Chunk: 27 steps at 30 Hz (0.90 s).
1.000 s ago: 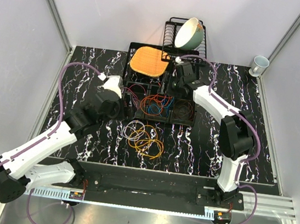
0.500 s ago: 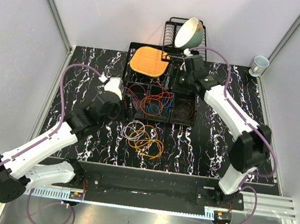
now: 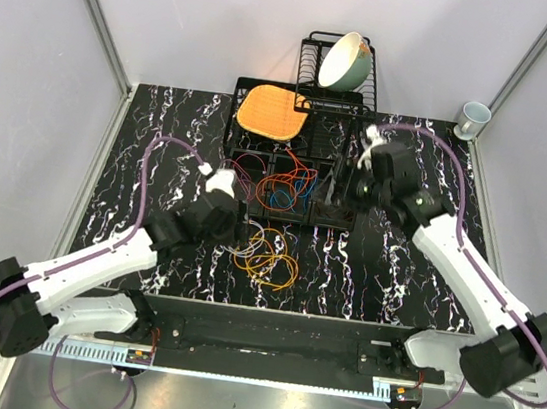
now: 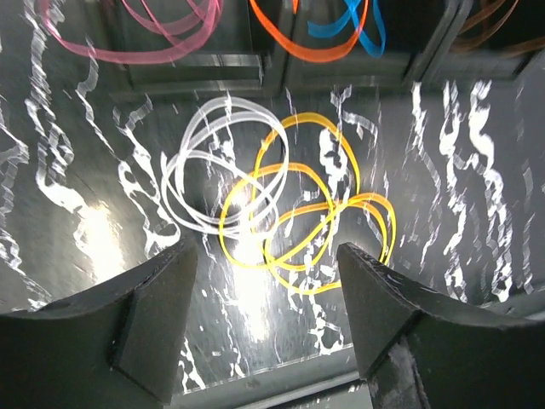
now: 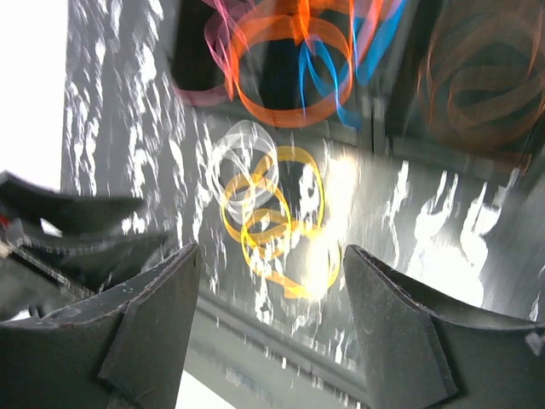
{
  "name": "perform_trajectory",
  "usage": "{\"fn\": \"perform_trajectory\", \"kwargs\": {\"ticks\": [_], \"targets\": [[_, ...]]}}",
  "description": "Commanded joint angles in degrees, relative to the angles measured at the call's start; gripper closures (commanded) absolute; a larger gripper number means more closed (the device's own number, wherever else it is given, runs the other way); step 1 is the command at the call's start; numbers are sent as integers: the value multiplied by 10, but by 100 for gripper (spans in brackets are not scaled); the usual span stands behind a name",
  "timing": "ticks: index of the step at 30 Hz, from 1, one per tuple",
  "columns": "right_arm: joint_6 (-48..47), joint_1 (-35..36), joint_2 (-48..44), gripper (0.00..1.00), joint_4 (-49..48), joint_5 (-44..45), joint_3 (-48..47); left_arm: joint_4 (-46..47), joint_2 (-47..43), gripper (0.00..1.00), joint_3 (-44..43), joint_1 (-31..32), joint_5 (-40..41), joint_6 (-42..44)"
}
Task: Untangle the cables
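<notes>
- The black marble-patterned table (image 3: 162, 129) carries everything in the scene.
- A black wire dish rack (image 3: 362, 87) stands at the far edge.
- A black compartment tray (image 3: 292, 215) sits near the middle of the table, in front of the rack.
- An orange wooden board (image 3: 271, 111) lies on the tray's far part.
- A pale green bowl (image 3: 345, 61) leans tilted in the rack.
- The left gripper (image 3: 241, 222) hovers just left of the loose cables. Its wrist view shows the fingers spread wide with nothing between them.
- The right gripper (image 3: 334, 187) hangs over the tray's right compartment. Its fingers are also spread apart, and it grasps nothing.
- The loose cables (image 3: 265, 254) lie on the bare table just in front of the tray. The white loops (image 4: 221, 170) overlap the yellow loops (image 4: 306, 221) to their right.
- Red cables (image 3: 246, 169) fill the tray's left compartment.
- Orange and blue cables (image 3: 284, 188) fill the middle compartment.
- Brownish cables (image 3: 334, 204) lie in the right compartment.
- A pale mug (image 3: 472, 118) stands at the far right corner.
</notes>
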State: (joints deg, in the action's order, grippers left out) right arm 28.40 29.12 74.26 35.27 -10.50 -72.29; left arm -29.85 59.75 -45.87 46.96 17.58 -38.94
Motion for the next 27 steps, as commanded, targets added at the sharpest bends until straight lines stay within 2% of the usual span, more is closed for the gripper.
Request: {"fn": "perform_trajectory", "kwargs": {"ticks": [1,7,12,17,27], "targets": [[58,3,-62,28,-22,-43,94,36,33,31,24,47,28,-44],[104,3,-103,28,-58,-39,194,63,108,35,32,81,24,-72],[104,4,-77,28,-75,-47,190,59,130,35,21,89,44,-76],[103,3,-59,28,-87,-53,184,18,157,34,-5,81,82,-76],[110,3,-55,28,-98,-51,203,18,222,36,-44,51,75,-50]]}}
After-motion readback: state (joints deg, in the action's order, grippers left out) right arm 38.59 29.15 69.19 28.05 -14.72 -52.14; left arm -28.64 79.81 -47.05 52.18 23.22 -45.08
